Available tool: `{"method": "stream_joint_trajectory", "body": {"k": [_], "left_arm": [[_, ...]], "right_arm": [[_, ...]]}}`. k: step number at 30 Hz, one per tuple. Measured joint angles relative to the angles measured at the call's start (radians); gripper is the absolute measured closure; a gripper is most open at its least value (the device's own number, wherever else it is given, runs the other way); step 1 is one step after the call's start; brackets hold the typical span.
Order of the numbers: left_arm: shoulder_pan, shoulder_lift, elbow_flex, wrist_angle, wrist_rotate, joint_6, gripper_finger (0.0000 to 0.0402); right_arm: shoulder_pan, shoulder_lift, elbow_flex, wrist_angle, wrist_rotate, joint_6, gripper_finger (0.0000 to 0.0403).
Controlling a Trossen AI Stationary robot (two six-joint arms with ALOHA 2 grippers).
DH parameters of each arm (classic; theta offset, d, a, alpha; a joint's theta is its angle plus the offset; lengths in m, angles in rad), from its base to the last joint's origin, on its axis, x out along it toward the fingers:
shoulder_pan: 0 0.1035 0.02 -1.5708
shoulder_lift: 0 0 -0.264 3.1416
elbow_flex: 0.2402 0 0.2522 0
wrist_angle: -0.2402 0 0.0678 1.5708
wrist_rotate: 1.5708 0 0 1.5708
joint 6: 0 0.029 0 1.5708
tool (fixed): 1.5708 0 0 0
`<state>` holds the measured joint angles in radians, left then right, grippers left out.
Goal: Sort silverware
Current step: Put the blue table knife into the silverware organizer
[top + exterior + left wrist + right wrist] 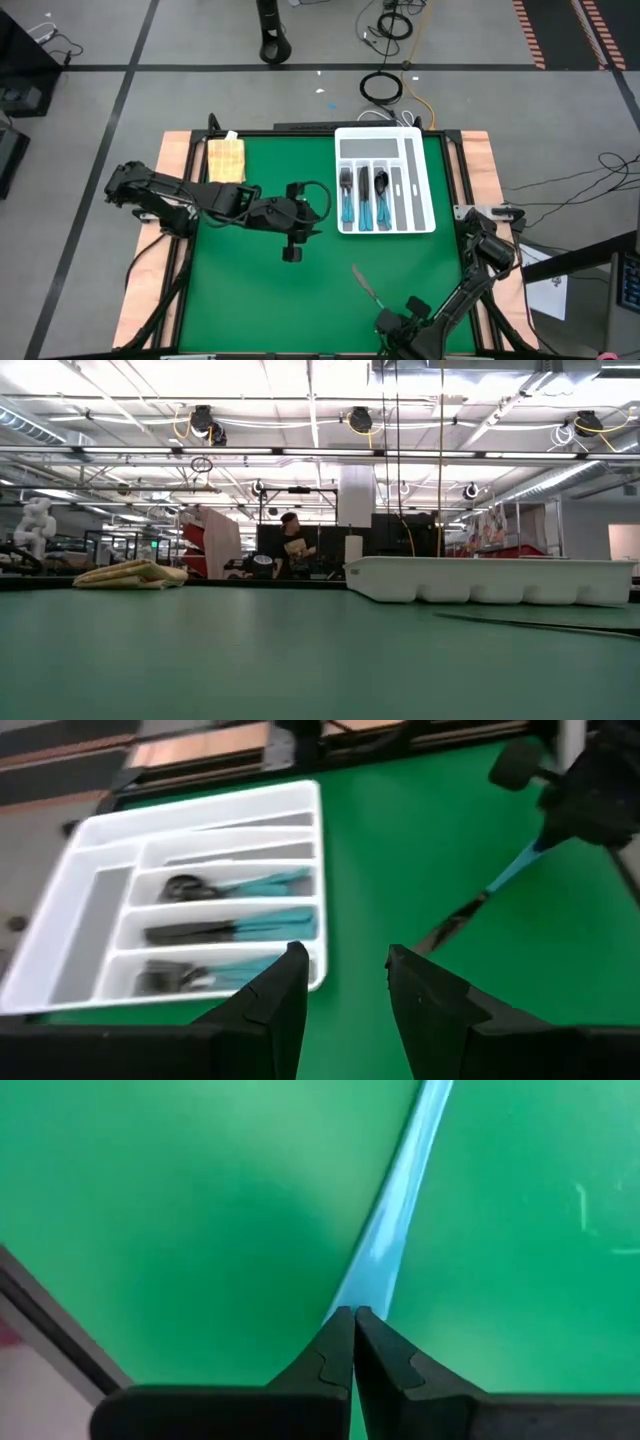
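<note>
Right gripper [354, 1315] is pinched tight on the light-blue handle of a knife [392, 1230], well in front of the white tray [423, 180] and near the table's [250, 300] front edge; in the high view I see the piece [366, 285] angling from the gripper toward the tray. Left gripper [345, 970] hovers just left of the tray, fingers apart and holding nothing.

I judge this piece light and stiff, a slim plastic handle with a thin dark metal blade. The handle looks smooth and glossy, so it could pivot or slip in a narrow pinch; a hold nearer mid-handle would steady it, I think.

Most of the silverware [364, 200] already lies in the tray's long slots, blue handles toward the front. The tray is hard moulded plastic with thin dividers; the table cover is matte green. A folded yellow cloth [225, 158] sits far left of the tray.
</note>
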<state>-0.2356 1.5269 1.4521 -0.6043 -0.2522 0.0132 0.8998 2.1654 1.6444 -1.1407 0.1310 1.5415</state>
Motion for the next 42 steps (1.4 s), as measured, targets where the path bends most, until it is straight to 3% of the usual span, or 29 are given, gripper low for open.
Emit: {"method": "stream_joint_trajectory", "body": {"k": [4, 9, 12, 16, 19, 23, 29, 35, 42], "left_arm": [[0.001, 0.035, 0.000, 0.051, 0.085, -0.006, 0.0258], [0.000, 0.100, 0.000, 0.082, 0.185, -0.004, 0.0258], [0.002, 0.147, 0.000, 0.141, 0.265, 0.020, 0.0258], [0.000, 0.241, 0.000, 0.324, 0.403, 0.107, 0.0258], [0.003, 0.315, 0.000, 0.419, 0.450, 0.106, 0.0258], [0.008, 0.410, 0.000, 0.431, 0.458, 0.087, 0.0279], [0.006, 0.556, 0.000, 0.474, 0.458, 0.073, 0.0387], [0.007, 0.626, -0.001, 0.510, 0.375, 0.073, 0.0397], [0.026, 0.632, 0.000, 0.614, 0.352, 0.080, 0.0399]], "right_arm": [[0.019, -0.015, 0.000, 0.002, 0.093, 0.102, 0.0403], [0.075, -0.044, 0.002, -0.113, 0.363, 0.410, 0.0403], [0.118, -0.042, 0.000, -0.208, 0.364, 0.611, 0.0403], [0.137, -0.042, 0.000, -0.189, 0.345, 0.620, 0.0403], [0.136, -0.042, 0.000, -0.171, 0.341, 0.617, 0.0403], [0.136, -0.042, 0.000, -0.145, 0.340, 0.614, 0.0403], [0.136, -0.042, 0.000, -0.125, 0.343, 0.612, 0.0403], [0.136, -0.042, 0.000, -0.117, 0.344, 0.612, 0.0403], [0.136, -0.042, 0.000, -0.102, 0.345, 0.612, 0.0403]]}}
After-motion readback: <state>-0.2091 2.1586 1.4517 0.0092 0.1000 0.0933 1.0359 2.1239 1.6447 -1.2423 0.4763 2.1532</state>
